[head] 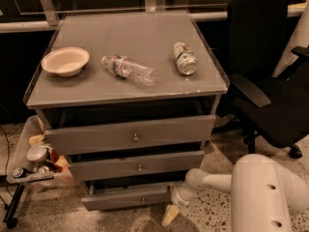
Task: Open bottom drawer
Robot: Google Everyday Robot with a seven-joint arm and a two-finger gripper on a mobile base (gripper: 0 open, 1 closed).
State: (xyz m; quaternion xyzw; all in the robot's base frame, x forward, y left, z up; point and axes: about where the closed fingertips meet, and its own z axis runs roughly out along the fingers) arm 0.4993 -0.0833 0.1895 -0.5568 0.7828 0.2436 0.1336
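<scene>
Under the desk's (120, 88) front right corner, your hand (174, 204) sits at the bottom drawer's (116, 201) right end; its knob (143, 200) lies leftward. You cannot tell whether the hand is grasping.

So the only bit of the robot showing is its one arm (265, 192), down in the lower right corner of the frame. The fat white link takes up most of that corner and has a couple of small dark dots on its side. A much slimmer white forearm (217, 181) runs left off it, pretty much level, into a rounded wrist (192, 179) near bottom centre. From there it bends down and left to the gripper (170, 213), sitting really low, its pale cream tip angled toward the bottom edge.
</scene>
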